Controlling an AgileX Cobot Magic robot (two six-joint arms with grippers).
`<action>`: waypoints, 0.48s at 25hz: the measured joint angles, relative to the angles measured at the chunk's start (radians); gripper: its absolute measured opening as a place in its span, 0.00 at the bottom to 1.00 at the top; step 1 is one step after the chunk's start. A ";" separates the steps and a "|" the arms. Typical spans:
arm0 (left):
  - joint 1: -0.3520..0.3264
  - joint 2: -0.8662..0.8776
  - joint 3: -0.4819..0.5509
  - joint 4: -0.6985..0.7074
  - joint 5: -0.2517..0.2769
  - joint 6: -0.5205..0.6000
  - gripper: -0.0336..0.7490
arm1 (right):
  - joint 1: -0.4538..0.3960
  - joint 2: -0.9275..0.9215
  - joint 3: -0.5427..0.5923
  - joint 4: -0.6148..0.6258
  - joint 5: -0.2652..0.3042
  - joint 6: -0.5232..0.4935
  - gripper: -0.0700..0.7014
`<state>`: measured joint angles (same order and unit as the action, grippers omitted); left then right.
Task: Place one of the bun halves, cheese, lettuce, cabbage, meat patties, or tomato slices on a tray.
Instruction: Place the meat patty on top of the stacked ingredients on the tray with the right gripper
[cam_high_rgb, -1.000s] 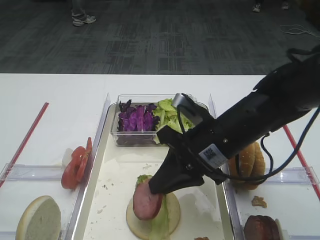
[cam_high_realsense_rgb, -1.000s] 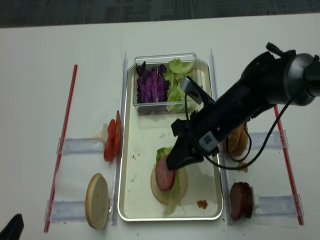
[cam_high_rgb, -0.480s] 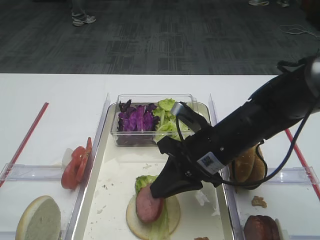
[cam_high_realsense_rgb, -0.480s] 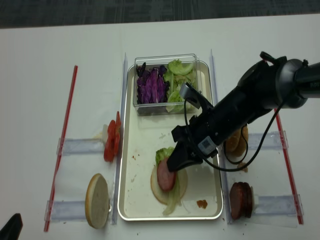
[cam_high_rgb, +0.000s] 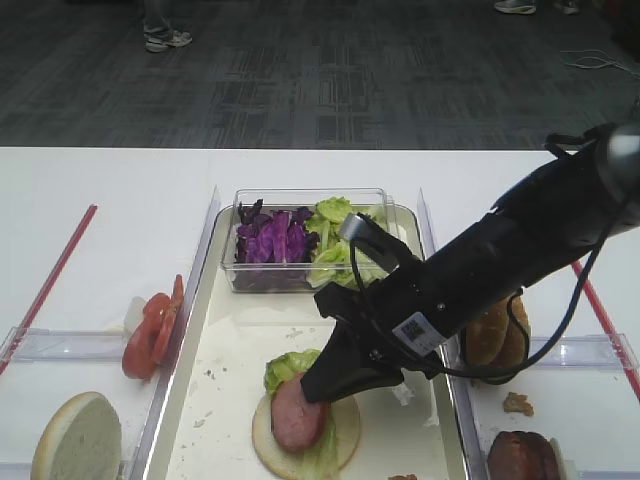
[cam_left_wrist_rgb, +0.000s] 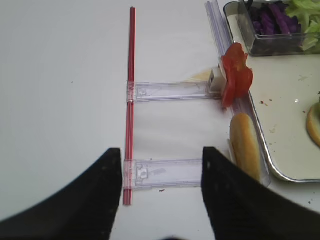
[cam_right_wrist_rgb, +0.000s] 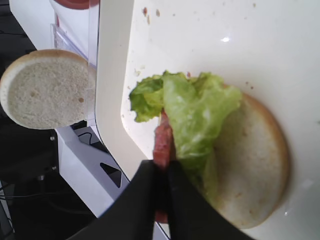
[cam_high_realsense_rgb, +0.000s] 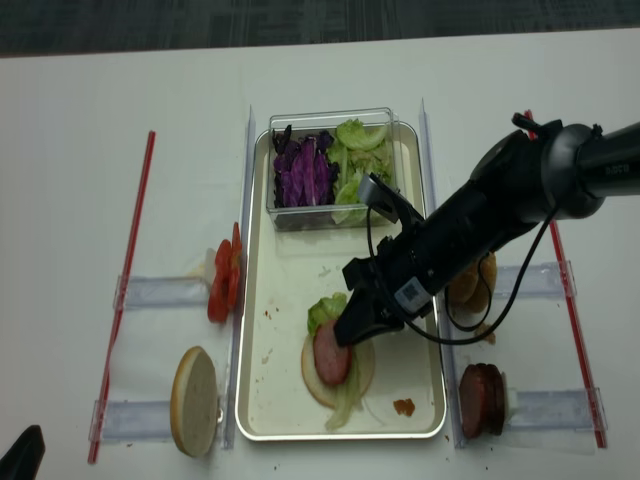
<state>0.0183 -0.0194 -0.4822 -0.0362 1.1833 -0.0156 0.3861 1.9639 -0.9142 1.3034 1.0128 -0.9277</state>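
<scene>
Right gripper (cam_right_wrist_rgb: 161, 187) clenched on my round pinkish-red meat patty (cam_high_rgb: 296, 417), resting below on green lettuce (cam_right_wrist_rgb: 192, 115) over the pale bun half (cam_right_wrist_rgb: 250, 170); advise releasing flat, centred.

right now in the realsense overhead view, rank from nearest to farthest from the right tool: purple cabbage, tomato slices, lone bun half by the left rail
From the right tool:
1. Purple cabbage, in the clear tub at the tray's far end.
2. Tomato slices, just outside the tray's left rim.
3. Lone bun half, front left, off the tray.
</scene>
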 joint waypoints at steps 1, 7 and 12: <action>0.000 0.000 0.000 0.000 0.000 0.000 0.49 | 0.000 0.000 -0.002 0.000 0.000 0.000 0.19; 0.000 0.000 0.000 0.000 0.000 0.000 0.49 | 0.000 0.000 -0.003 0.002 -0.002 0.000 0.30; 0.000 0.000 0.000 0.000 0.000 0.000 0.49 | 0.000 0.000 -0.003 0.002 -0.006 0.000 0.52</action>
<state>0.0183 -0.0194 -0.4822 -0.0362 1.1833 -0.0156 0.3861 1.9639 -0.9177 1.3058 1.0067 -0.9276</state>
